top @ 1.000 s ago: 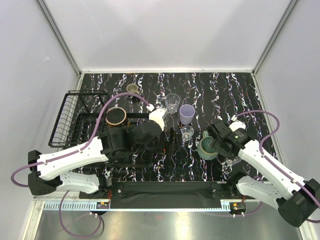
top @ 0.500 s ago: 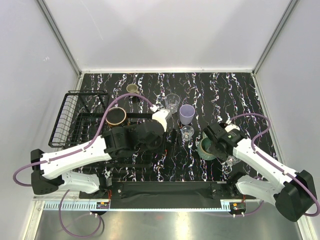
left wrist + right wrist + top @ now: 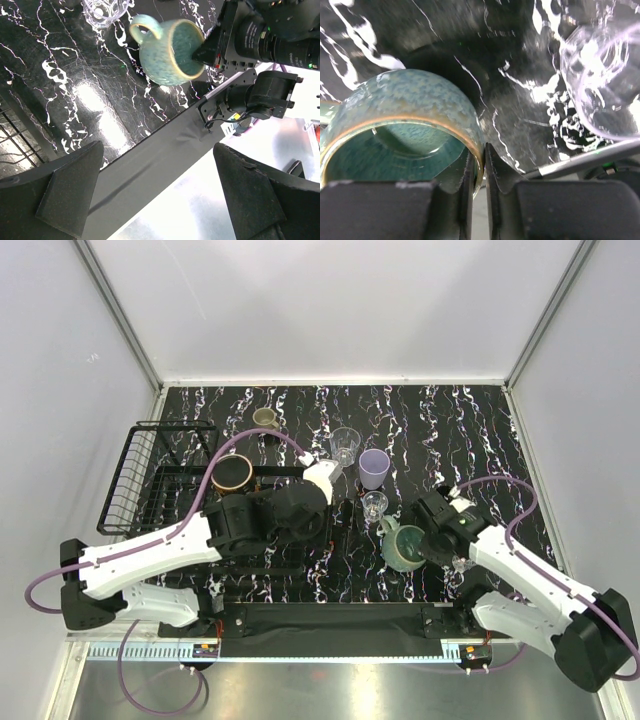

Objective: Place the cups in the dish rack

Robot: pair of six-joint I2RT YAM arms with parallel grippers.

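Observation:
The teal glazed mug (image 3: 403, 546) (image 3: 170, 52) (image 3: 405, 130) is tilted at the table's near right, its handle pointing to the far left. My right gripper (image 3: 428, 543) (image 3: 479, 150) is shut on its rim, one finger inside the mug and one outside. My left gripper (image 3: 341, 518) (image 3: 156, 147) hangs open over the table's near edge with nothing between its fingers. The dish rack (image 3: 150, 475) stands at the left, with a dark copper-rimmed mug (image 3: 231, 473) at its right end. On the table stand a lavender cup (image 3: 374, 469), an olive mug (image 3: 265, 417) and a clear glass (image 3: 345, 445).
A small clear glass (image 3: 374, 504) (image 3: 102, 9) stands just beyond the teal mug. Another clear glass (image 3: 462, 562) (image 3: 605, 95) sits close beside my right wrist. The black mounting bar (image 3: 330, 618) runs along the near edge, between the arm bases.
My right gripper has closed onto the teal mug's rim, and the mug has shifted left and nearer and tipped. The left arm has barely moved.

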